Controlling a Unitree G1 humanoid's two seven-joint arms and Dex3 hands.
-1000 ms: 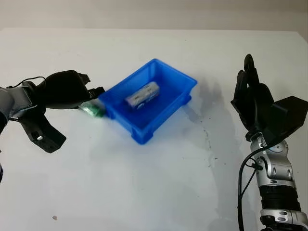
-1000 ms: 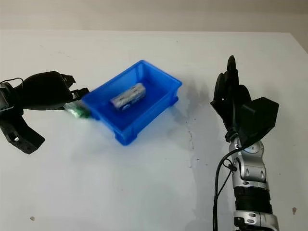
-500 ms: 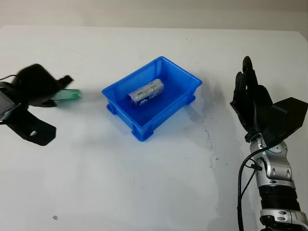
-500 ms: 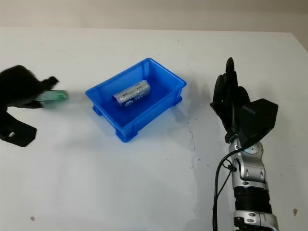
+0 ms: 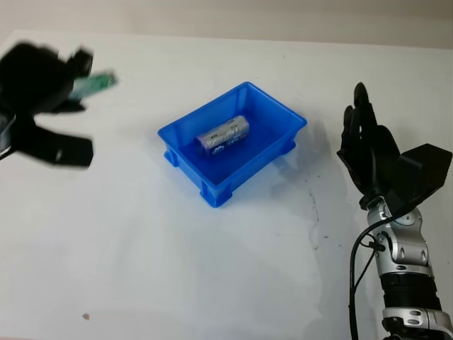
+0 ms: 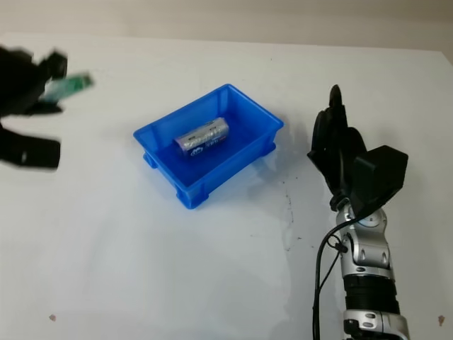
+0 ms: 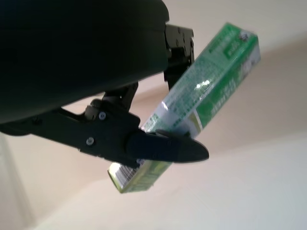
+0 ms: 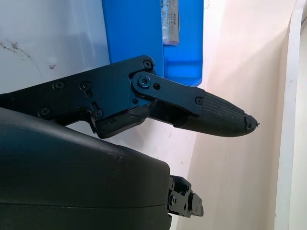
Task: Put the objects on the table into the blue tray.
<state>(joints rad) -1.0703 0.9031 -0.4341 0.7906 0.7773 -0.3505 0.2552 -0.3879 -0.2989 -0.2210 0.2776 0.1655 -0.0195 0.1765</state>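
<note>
Left hand (image 5: pixel 39 74) was raised at the far left of the table (image 5: pixel 212 269), its fingers (image 7: pixel 163 146) closed around a green box (image 7: pixel 201 100) (a long carton, gripped across its middle). The box's long axis pointed roughly toward the tray (image 5: pixel 233 145), which stood well apart to the hand's right, near the table's centre. A silver cylinder (image 5: pixel 224 134) already lay inside the tray. The carry would therefore have to run rightward, ending above the tray's open top. Right hand (image 5: pixel 368 145) stood open and level on the tray's other side, holding nothing.
</note>
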